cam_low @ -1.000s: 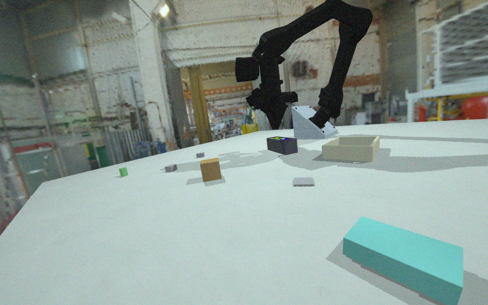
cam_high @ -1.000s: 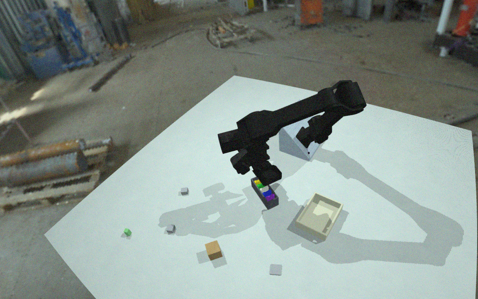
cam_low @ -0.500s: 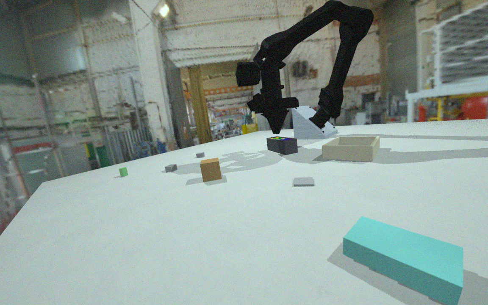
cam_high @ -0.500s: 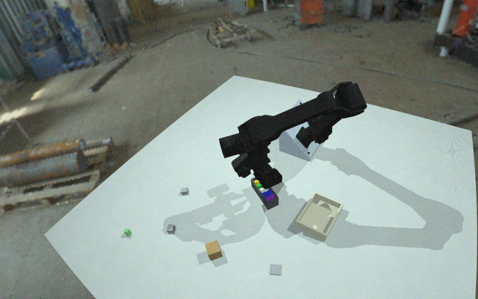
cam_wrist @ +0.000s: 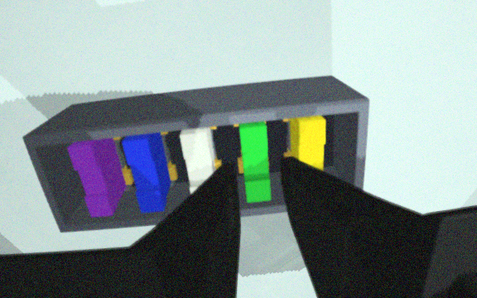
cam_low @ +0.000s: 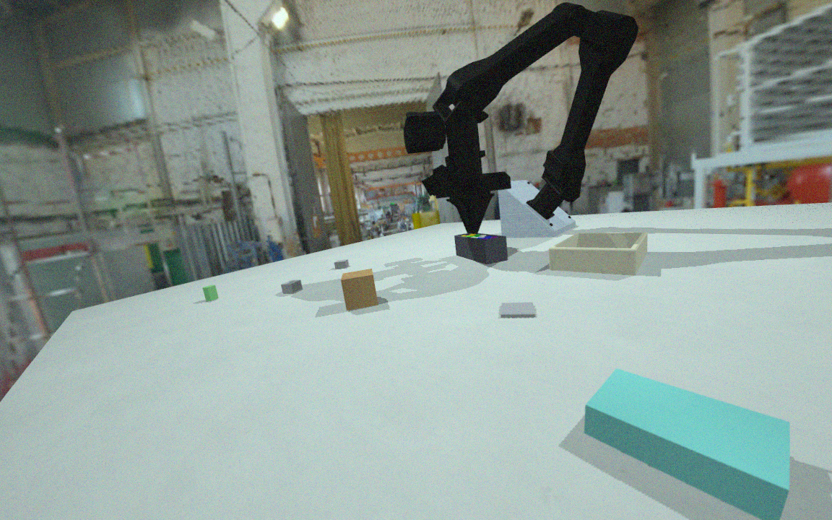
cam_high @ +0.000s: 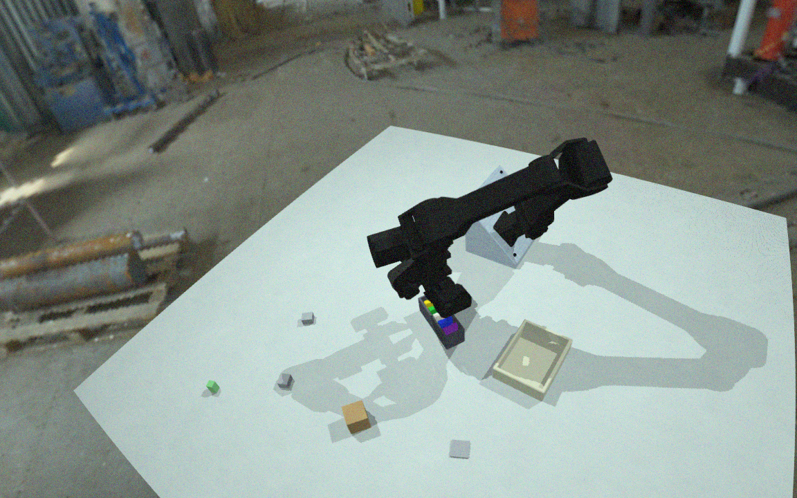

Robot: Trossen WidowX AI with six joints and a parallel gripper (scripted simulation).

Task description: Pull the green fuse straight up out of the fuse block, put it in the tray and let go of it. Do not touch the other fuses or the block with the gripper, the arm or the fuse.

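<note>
The green fuse [cam_wrist: 256, 145] [cam_high: 432, 310] stands in its slot in the dark fuse block [cam_high: 452, 341] [cam_low: 480, 249] [cam_wrist: 222, 99], between the white fuse [cam_wrist: 197, 145] and the yellow fuse [cam_wrist: 312, 138]. My gripper [cam_wrist: 257, 172] [cam_low: 471, 231] is partly open and empty, pointing down close above the block's top. In the wrist view its fingertips lie on either side of the green fuse, with a gap to each side. The right finger covers part of the yellow fuse, the left part of the white one. Exact tip height is unclear. The beige tray [cam_high: 516, 382] [cam_low: 594, 260] holds no fuse.
The blue fuse [cam_wrist: 141, 153] and purple fuse [cam_wrist: 91, 165] stand left of the white one. A grey wedge [cam_high: 489, 246] [cam_low: 517, 217] is behind. An orange block [cam_high: 355, 416] [cam_low: 360, 289], a grey tile [cam_high: 459, 449] [cam_low: 517, 309] and a turquoise block [cam_low: 690, 433] lie farther off.
</note>
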